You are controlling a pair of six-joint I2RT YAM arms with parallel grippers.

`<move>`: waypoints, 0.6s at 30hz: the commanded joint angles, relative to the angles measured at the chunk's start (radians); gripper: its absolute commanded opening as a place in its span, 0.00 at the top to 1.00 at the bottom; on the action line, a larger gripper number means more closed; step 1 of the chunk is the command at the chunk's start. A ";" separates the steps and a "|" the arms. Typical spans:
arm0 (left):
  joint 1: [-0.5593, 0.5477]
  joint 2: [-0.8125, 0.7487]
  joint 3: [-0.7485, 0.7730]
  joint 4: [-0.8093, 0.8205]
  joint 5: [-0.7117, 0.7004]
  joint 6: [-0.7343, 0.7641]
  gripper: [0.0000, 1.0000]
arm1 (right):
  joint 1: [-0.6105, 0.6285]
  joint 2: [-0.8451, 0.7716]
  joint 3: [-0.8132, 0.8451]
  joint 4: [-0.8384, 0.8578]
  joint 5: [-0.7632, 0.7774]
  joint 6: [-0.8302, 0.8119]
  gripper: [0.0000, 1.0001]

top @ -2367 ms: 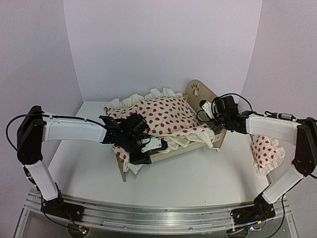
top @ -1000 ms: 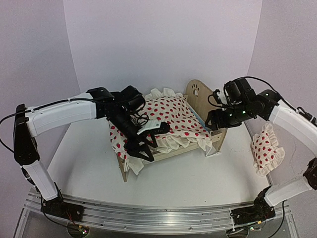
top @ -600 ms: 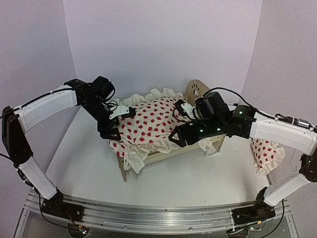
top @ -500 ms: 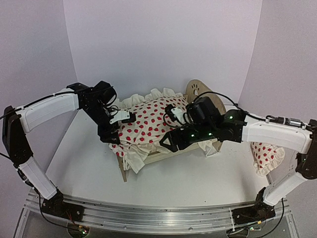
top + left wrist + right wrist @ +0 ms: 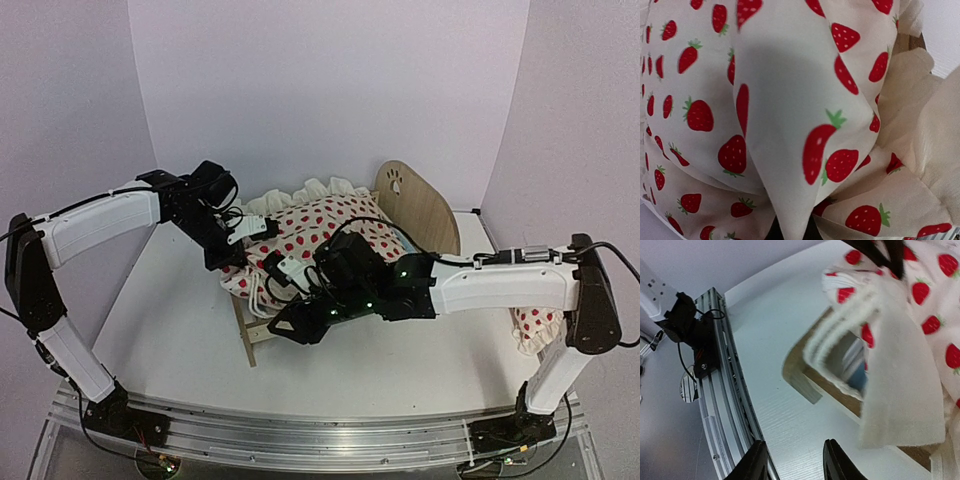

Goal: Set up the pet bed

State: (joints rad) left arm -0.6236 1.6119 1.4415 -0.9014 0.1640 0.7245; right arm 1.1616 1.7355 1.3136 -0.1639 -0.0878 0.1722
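Pet bed (image 5: 420, 205) — foot end near both jaws.

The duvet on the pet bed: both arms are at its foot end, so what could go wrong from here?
1. The left gripper looks shut on a bunched fold of the duvet; a pull could drag it off the pet bed or shift the frame.
2. The right gripper, open, hangs low by the footboard; it might bump the wood or snag the hanging ruffle.
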 commanded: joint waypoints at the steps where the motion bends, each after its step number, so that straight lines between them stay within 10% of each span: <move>1: 0.001 -0.013 0.068 0.101 -0.050 -0.065 1.00 | 0.024 0.007 0.037 0.124 -0.005 -0.048 0.66; 18: 0.000 -0.044 0.051 0.176 -0.076 -0.066 1.00 | -0.031 0.142 0.093 0.159 0.279 -0.048 0.84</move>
State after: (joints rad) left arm -0.6235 1.6119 1.4658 -0.7713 0.0940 0.6746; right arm 1.1435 1.9072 1.4021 -0.0476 0.1451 0.1207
